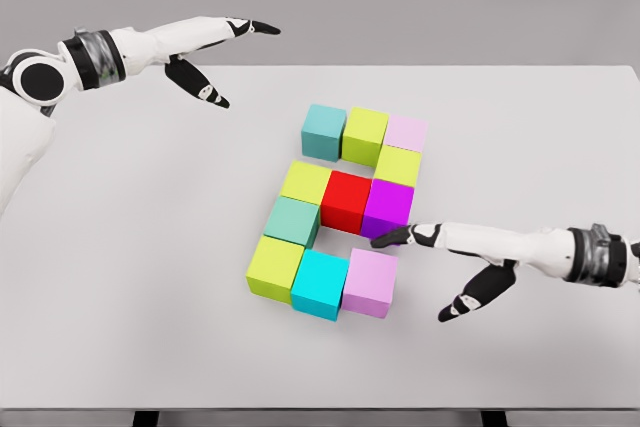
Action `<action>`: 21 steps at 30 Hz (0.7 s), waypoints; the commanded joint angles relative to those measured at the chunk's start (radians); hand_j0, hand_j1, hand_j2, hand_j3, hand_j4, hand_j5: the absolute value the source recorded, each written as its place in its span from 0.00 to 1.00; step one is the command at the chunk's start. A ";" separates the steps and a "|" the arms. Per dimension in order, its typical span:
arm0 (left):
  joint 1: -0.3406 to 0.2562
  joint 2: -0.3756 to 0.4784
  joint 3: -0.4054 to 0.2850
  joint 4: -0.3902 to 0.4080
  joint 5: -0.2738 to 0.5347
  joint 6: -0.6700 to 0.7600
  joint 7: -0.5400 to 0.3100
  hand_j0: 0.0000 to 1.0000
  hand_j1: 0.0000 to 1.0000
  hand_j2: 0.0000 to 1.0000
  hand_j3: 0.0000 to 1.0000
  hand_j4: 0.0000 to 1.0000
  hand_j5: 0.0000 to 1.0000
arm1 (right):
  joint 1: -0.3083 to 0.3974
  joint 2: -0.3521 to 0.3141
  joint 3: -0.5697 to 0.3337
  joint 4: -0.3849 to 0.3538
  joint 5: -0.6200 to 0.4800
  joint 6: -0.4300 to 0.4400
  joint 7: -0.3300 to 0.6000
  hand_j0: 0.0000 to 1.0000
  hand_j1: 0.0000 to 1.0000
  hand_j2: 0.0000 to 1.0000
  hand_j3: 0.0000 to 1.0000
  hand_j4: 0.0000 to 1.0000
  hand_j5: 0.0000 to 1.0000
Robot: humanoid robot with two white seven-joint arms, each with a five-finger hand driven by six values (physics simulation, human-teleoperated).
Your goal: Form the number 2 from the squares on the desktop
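Head view: smooth matte cubes [345,212].

squares [340,209] clustered mid-table [130,277], right robot hand [440,247] just beside

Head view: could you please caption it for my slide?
Right hand fingertip at the purple cube of a near-finished block 2.
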 commanded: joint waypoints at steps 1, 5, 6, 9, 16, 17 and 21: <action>0.000 0.000 0.001 0.000 0.008 0.003 0.000 1.00 1.00 1.00 1.00 1.00 1.00 | 0.000 0.006 0.004 0.003 -0.009 0.002 0.000 1.00 1.00 1.00 1.00 1.00 1.00; 0.000 0.000 0.001 0.000 0.008 0.003 0.000 1.00 1.00 1.00 1.00 1.00 1.00 | 0.008 0.009 0.004 0.006 -0.009 0.002 0.000 1.00 1.00 1.00 1.00 1.00 1.00; 0.000 0.000 0.001 0.000 0.008 0.003 0.000 1.00 1.00 1.00 1.00 1.00 1.00 | 0.008 0.009 0.004 0.010 -0.009 0.002 0.000 1.00 1.00 1.00 1.00 1.00 1.00; 0.000 -0.001 0.001 0.001 0.008 0.003 0.000 1.00 1.00 1.00 1.00 1.00 1.00 | 0.009 0.008 0.004 0.011 -0.009 0.002 0.000 1.00 1.00 1.00 1.00 1.00 1.00; 0.000 0.000 0.001 0.001 0.008 0.003 0.000 1.00 1.00 1.00 1.00 1.00 1.00 | 0.018 0.009 0.004 0.008 -0.009 0.002 0.000 1.00 1.00 1.00 1.00 1.00 1.00; 0.000 -0.001 0.001 0.001 0.008 0.003 0.000 1.00 1.00 1.00 1.00 1.00 1.00 | 0.020 0.009 0.006 0.008 -0.007 0.002 0.000 1.00 1.00 1.00 1.00 1.00 1.00; 0.000 0.000 0.001 0.001 0.008 0.003 0.000 1.00 1.00 1.00 1.00 1.00 1.00 | 0.020 0.011 0.016 0.007 -0.007 0.002 0.000 1.00 1.00 1.00 1.00 1.00 1.00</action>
